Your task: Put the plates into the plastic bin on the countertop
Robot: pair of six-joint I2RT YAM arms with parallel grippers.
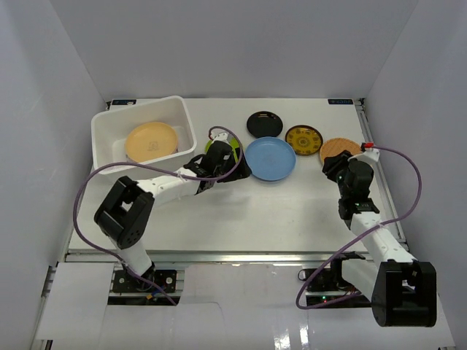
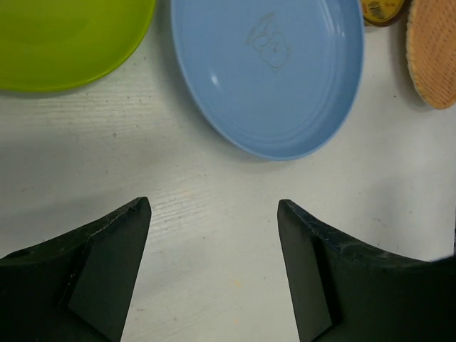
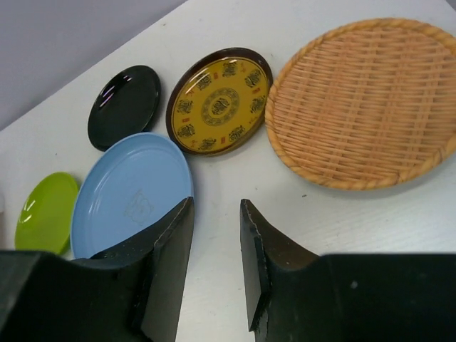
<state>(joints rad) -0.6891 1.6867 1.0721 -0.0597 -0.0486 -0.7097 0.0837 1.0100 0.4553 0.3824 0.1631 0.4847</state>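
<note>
The white plastic bin [image 1: 103, 138], at the far left of the countertop [image 1: 255, 211], holds one yellow-orange plate [image 1: 152, 141]; to its right lie the lime green plate [image 2: 64, 35], light blue plate [image 2: 271, 71], black plate [image 3: 125, 105], yellow-patterned plate [image 3: 219, 100] and woven plate [image 3: 367, 100]; the left gripper [image 2: 214, 235] is spread wide just before the blue one; the right gripper [image 3: 216, 235] is narrowly apart and empty.

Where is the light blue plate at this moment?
In the top view the light blue plate lies near the centre, between the lime green plate on its left and the yellow-patterned plate to its upper right.
</note>
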